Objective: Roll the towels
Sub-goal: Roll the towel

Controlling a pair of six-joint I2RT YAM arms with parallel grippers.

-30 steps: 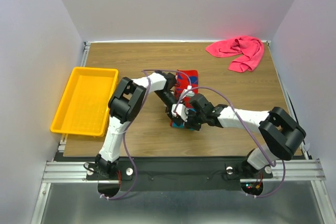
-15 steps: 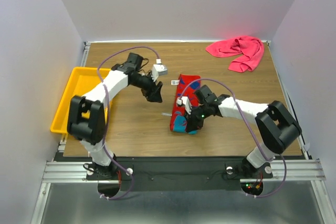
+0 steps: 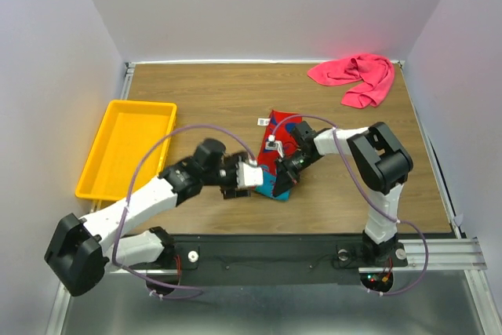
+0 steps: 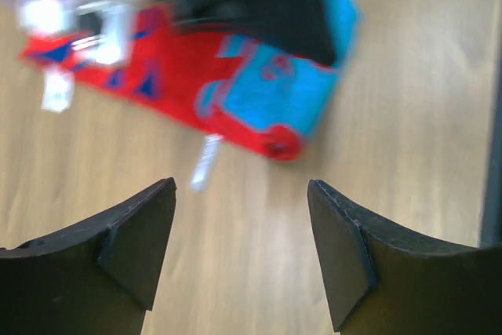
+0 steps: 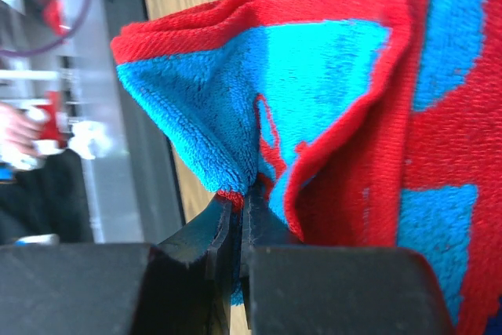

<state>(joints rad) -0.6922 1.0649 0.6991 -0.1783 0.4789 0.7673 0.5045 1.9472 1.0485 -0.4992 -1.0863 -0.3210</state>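
So the soft red-and-navy patterned towel [image 3: 282, 125] with teal patches is lying stretched out on the brown wooden table [image 3: 196, 92], one short end pointing toward the arm bases. I'm pinching it at that end.

The right gripper [image 3: 284, 179] is sitting at that near, teal end of the patterned towel. Its black fingers are pressing together on a pinch of the cloth. In the right wrist view the right gripper [image 5: 239, 211] is squeezing a fold of the patterned towel [image 5: 337, 100], and the teal terry is bunching up just above the tips.

The left gripper [image 3: 249, 180] is hovering just left of the same near end with its jaws spread wide and nothing between them. The left wrist view is a bit blurry, but the left gripper [image 4: 241, 190] is framing only bare wood there, with the patterned towel [image 4: 259, 92] ahead of the tips and not touching.

The plain pink-red towel [image 3: 357, 76] is lying crumpled well beyond the patterned towel's far end, off to the right. The yellow plastic tray [image 3: 129, 147] is sitting well apart to its left.
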